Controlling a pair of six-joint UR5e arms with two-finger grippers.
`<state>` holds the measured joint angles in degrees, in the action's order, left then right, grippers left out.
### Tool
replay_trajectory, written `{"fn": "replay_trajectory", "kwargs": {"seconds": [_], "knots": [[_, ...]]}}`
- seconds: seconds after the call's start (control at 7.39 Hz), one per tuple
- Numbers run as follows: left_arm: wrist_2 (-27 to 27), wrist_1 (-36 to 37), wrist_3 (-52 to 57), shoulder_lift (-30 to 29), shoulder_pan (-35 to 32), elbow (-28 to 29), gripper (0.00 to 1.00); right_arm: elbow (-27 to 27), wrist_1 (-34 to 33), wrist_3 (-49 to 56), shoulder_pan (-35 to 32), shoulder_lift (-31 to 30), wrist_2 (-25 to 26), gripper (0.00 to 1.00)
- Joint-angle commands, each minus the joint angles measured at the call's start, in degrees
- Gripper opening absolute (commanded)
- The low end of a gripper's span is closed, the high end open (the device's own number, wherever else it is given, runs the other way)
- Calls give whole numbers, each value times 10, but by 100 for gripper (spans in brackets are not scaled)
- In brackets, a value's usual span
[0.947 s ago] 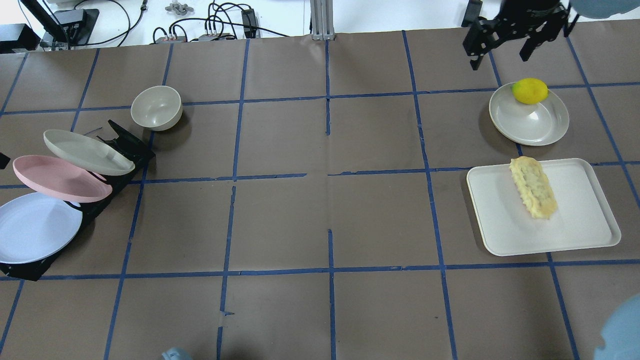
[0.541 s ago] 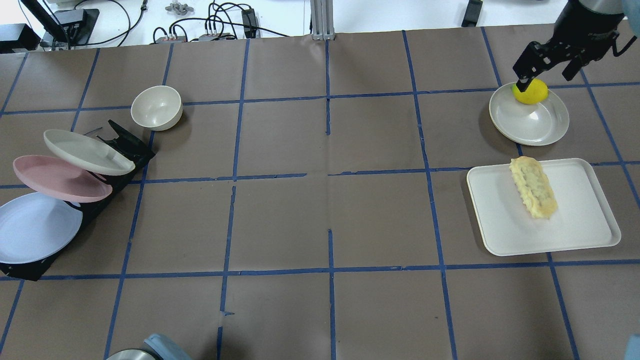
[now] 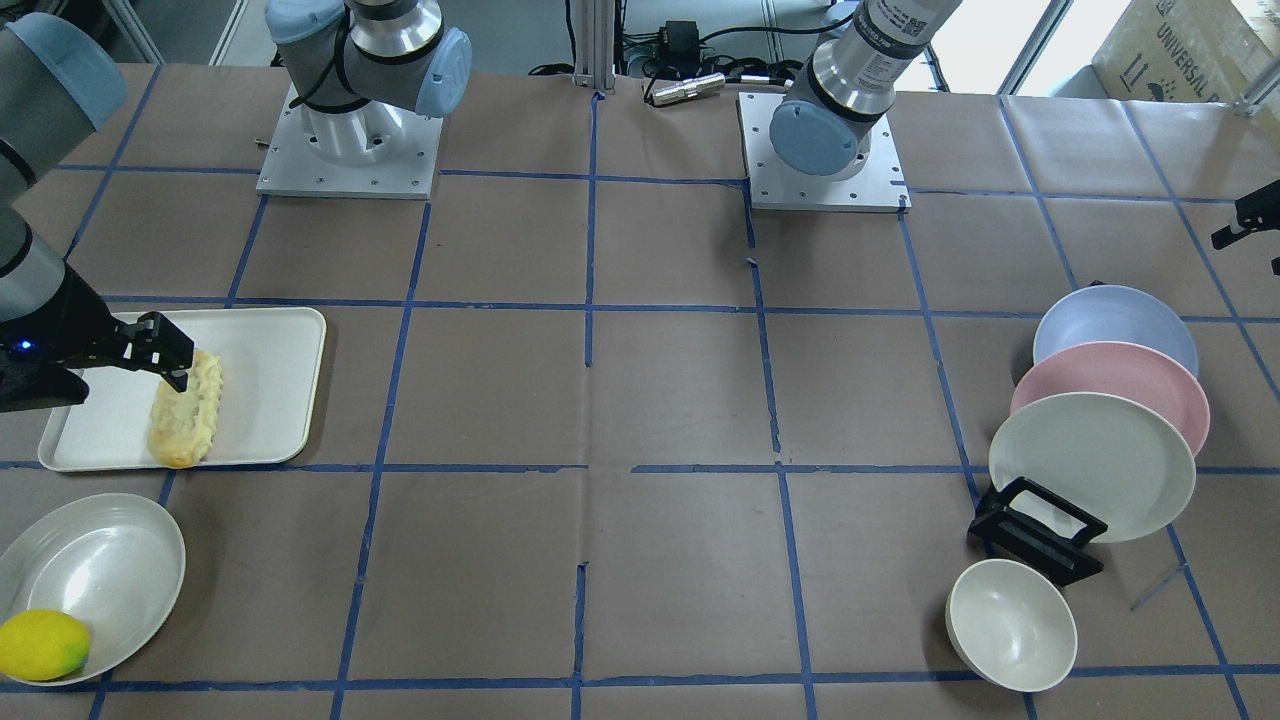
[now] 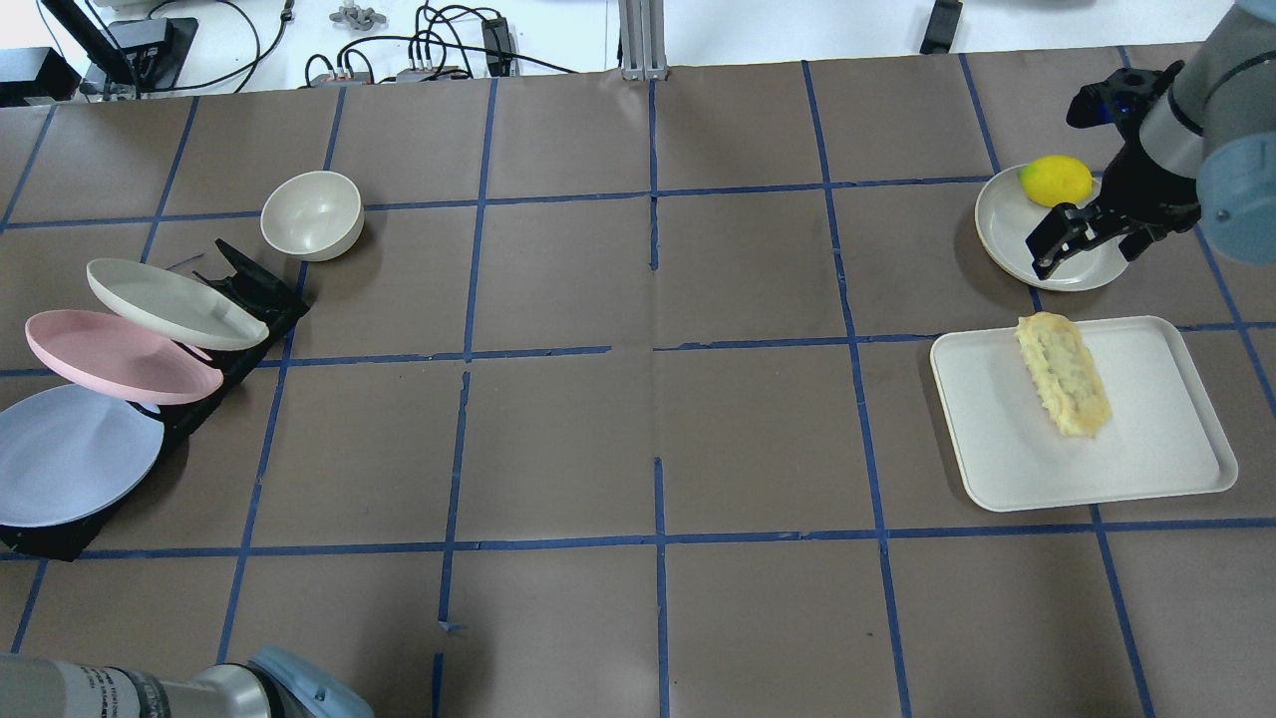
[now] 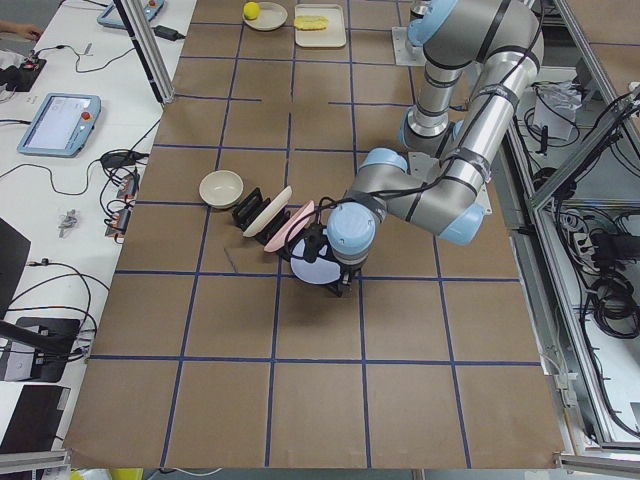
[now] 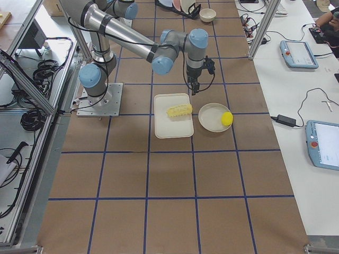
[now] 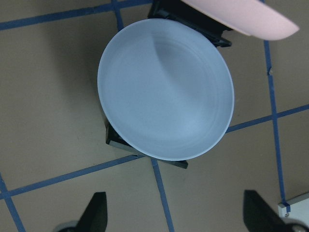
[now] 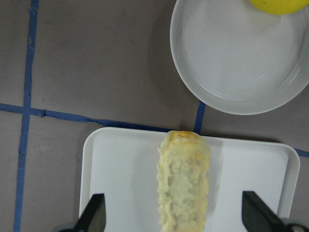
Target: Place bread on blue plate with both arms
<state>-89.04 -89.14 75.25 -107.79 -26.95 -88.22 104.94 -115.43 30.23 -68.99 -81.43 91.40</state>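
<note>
The bread (image 4: 1065,374) lies crosswise on a white tray (image 4: 1156,449) at the right; it also shows in the front view (image 3: 188,410) and in the right wrist view (image 8: 183,179). My right gripper (image 4: 1082,234) is open and empty. It hangs over the tray, near its far edge, above the bread's far end (image 3: 165,350). The blue plate (image 4: 70,459) leans in a black rack at the left. My left gripper (image 7: 176,215) is open and empty, looking down on the blue plate (image 7: 164,92) from above.
A pink plate (image 4: 120,357) and a cream plate (image 4: 169,302) stand in the same rack (image 4: 249,289). A cream bowl (image 4: 311,214) sits behind it. A lemon (image 4: 1057,180) rests on a cream plate (image 4: 1007,224) beyond the tray.
My right gripper has come from the table's far edge, over the lemon plate, toward the tray. My left arm's elbow has entered the overhead view at bottom left.
</note>
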Motion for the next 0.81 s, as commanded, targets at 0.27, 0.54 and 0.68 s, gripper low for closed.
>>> {"fn": "replay_trajectory", "kwargs": {"seconds": [0.27,0.54,0.68], "knots": [[31,31,-4,-121,-19,46,100,103,-131,31,43,1,-35,100],[38,31,-44,-128,-60,53,100,168,-209,31,43,0,-36,100],[38,31,-54,-139,-64,52,100,190,-245,32,43,0,-36,100]]}}
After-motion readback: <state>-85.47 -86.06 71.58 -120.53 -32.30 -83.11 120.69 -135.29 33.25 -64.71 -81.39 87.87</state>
